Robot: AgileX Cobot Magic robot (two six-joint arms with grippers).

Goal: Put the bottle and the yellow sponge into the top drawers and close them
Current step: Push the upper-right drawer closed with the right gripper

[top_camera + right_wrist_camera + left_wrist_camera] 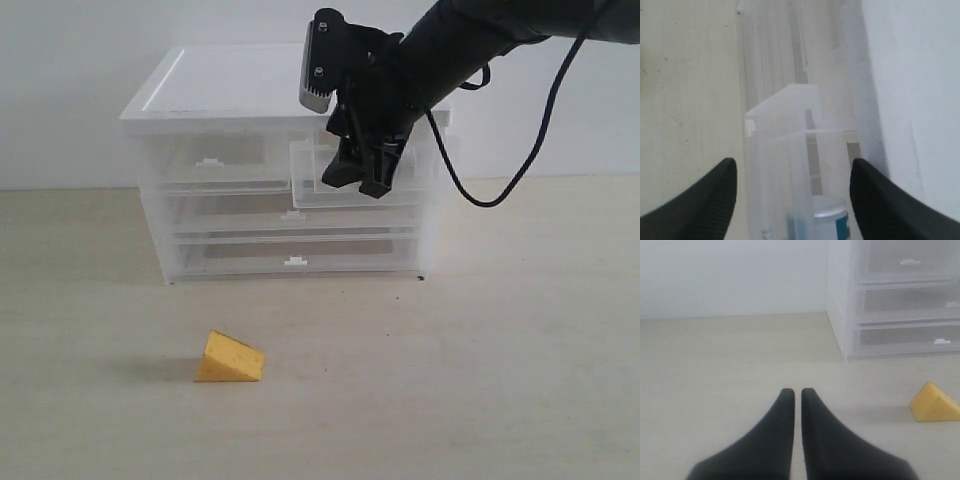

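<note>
Plain white wall [80, 90] and a pale wood-grain tabletop [500, 380] frame the scene. The right gripper [362, 180] hangs released, jaws spread wide and grasping nothing, over the right top drawer [325, 168], which stands pulled out of the translucent drawer unit [160, 240]. In the right wrist view the gripper [792, 165] looks down past that drawer's front wall [785, 112] to the bottle [821, 220], upright inside with its pale cap above a teal body. So the bottle looks delivered, but its drawer is not yet shut.

The left top drawer [215, 165] is closed, as are the two full-width drawers [290, 250] below. Well apart from the unit, the yellow sponge [230, 360] lies on the tabletop. The left wrist view shows it [935, 404] off to one side of the left gripper [797, 391], which is clenched on nothing, well above the bare surface.

Risks, as I judge them: a push off-centre on the open drawer could skew and jam it, or slide the light unit backward. A descending finger could catch the drawer's rim, and a sharp shove might topple the bottle. The small tab handle [208, 161] gives little purchase for opening the left drawer.

No brand, label or writing can be read anywhere, and the bottle's body shows nothing legible.
</note>
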